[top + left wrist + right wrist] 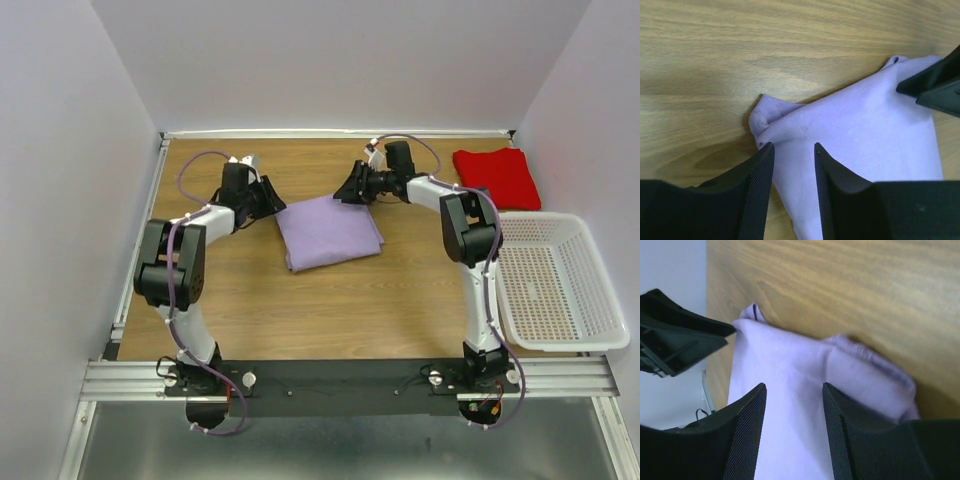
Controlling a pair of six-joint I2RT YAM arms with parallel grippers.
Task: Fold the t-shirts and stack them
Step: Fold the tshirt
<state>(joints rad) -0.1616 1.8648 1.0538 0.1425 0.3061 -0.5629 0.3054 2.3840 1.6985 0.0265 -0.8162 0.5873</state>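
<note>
Red t-shirt (496, 176) sits folded in the far right corner; left claw (794, 147) and right claw (794, 386) gape empty over the folded, unstacked lavender t-shirt (328, 232).

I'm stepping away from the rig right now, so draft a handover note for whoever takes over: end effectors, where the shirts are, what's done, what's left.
Left end effector: open, at the far left corner of the purple shirt, with cloth showing between its fingers.
Right end effector: open, at the same shirt's far right corner.
Purple shirt: folded, mid-table.
Red shirt: folded, at the far right corner, just beyond the white basket.
Done: both shirts look folded.
Left: stacking, since they lie apart.
</note>
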